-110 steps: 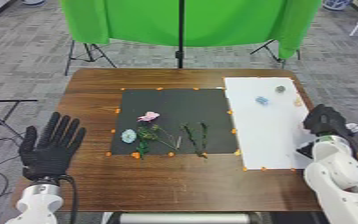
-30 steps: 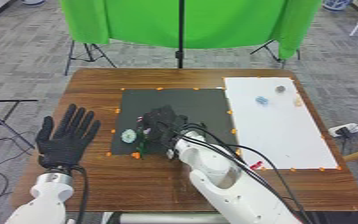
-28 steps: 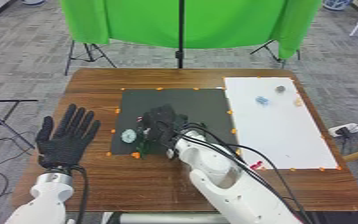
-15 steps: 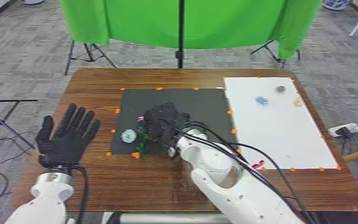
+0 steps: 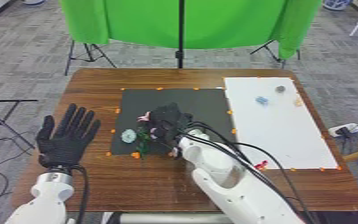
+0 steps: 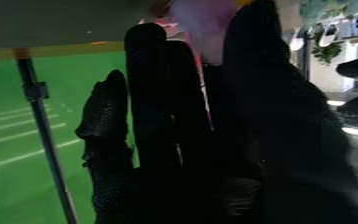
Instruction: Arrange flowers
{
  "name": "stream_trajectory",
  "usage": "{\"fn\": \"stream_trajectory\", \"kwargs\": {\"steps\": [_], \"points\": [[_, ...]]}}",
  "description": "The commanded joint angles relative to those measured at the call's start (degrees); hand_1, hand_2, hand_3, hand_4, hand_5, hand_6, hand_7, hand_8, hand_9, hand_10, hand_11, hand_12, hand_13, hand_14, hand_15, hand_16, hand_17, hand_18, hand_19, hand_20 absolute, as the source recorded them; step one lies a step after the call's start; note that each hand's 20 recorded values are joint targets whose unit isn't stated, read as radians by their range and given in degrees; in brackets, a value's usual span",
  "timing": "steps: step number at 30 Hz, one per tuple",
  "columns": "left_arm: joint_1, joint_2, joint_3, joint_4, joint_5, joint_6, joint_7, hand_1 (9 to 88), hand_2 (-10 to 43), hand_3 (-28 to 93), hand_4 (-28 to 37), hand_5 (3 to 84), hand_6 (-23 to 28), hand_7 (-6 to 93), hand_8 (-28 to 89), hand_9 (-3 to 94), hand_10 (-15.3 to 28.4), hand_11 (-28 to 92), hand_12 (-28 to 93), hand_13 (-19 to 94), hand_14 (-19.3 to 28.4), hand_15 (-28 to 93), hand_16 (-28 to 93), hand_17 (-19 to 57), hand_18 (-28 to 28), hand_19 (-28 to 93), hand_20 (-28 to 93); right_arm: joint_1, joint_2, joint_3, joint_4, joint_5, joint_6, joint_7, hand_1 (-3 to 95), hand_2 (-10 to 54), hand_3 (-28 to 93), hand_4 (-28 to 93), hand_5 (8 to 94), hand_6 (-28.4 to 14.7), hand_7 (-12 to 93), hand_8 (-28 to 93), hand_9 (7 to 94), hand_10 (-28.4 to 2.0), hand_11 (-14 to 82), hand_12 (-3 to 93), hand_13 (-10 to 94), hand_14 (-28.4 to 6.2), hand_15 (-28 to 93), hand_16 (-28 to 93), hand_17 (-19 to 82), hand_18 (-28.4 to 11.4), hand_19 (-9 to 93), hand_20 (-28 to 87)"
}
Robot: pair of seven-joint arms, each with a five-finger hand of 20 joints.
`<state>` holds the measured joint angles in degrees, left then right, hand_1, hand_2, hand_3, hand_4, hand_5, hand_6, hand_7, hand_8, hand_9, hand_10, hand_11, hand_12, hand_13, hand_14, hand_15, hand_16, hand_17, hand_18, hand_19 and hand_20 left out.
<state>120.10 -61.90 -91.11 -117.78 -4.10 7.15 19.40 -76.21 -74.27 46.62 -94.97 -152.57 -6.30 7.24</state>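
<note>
Left of the dark mat point(image 5: 171, 95) in the head view, the left hand point(image 5: 62, 145) is spread; the right hand point(image 5: 168, 119) is over the mat. From the right wrist, its thumb and fingers pinch a lilac flower point(image 6: 204, 20).

1 high view, 1 wrist close-up

A pale purple flower point(image 6: 202, 22) is pinched in the black-gloved right hand point(image 5: 168, 120).

Pink, blue flowers point(image 5: 128, 135) on two mats point(image 5: 282, 135)
</note>
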Motion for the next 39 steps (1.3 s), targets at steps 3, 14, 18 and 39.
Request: {"fn": "stream_trajectory", "kwargs": {"steps": [3, 14, 18, 39], "points": [[1.1, -0.58, -0.14, 0.08, 0.11, 0.06, -0.85, 24.3, 11.3, 78, -28.3, 43.4, 9.3, 9.3, -9, 36.1, 14.4, 17, 9, 26, 15.5, 29, -6, -7.8, 13.0, 31, 12, -2.29, 3.55, 2.31, -4.09, 2.96, -0.91, 1.92, 91.4, -9.5, -21, -5, 61.8, 0.2, 29, -18, 57.0, -13.4, 13.2, 15.7, 54, -10.3, 53, 18, 26, -20.2, 83, 45], [1.37, -0.89, -0.33, -0.11, 0.21, -0.3, -0.86, 24.6, 10.8, 78, -28.3, 43.3, 9.3, 9.3, -9, 36.1, 14.5, 17, 9, 26, 15.5, 29, -6, -7.9, 13.0, 31, 12, -4.64, 5.69, 6.16, -9.7, 8.63, -3.68, 4.21, 89.0, -9.5, -28, 2, 55.9, -1.8, 20, -16, 53.9, -14.8, 13.0, 15.1, 52, -11.8, 54, 17, 26, -22.1, 84, 44], [1.79, -0.91, -0.58, -0.26, 0.14, -0.18, -0.37, 24.7, 10.7, 77, -28.3, 43.2, 9.3, 9.3, -9, 36.0, 14.4, 17, 9, 26, 15.4, 29, -6, -7.8, 13.0, 31, 12, -5.08, 6.98, 8.96, -12.21, 10.2, -5.52, 4.95, 86.2, -9.5, -28, 3, 53.8, -2.5, 18, -15, 52.6, -15.3, 12.7, 14.8, 51, -12.4, 54, 16, 26, -22.5, 84, 43], [3.49, -1.3, -1.16, -1.39, -0.03, -0.64, 1.32, 24.6, 11.1, 77, -28.3, 43.2, 9.2, 9.3, -9, 36.2, 14.5, 17, 9, 26, 15.4, 29, -6, -7.8, 13.0, 31, 12, -6.24, 18.24, 25.15, -9.04, 10.19, 1.25, 16.48, 74.9, -9.5, -28, 73, 53.5, -2.9, 18, -14, 50.9, -16.0, 12.3, 14.2, 48, -13.2, 53, 14, 26, -22.2, 84, 40]]}}
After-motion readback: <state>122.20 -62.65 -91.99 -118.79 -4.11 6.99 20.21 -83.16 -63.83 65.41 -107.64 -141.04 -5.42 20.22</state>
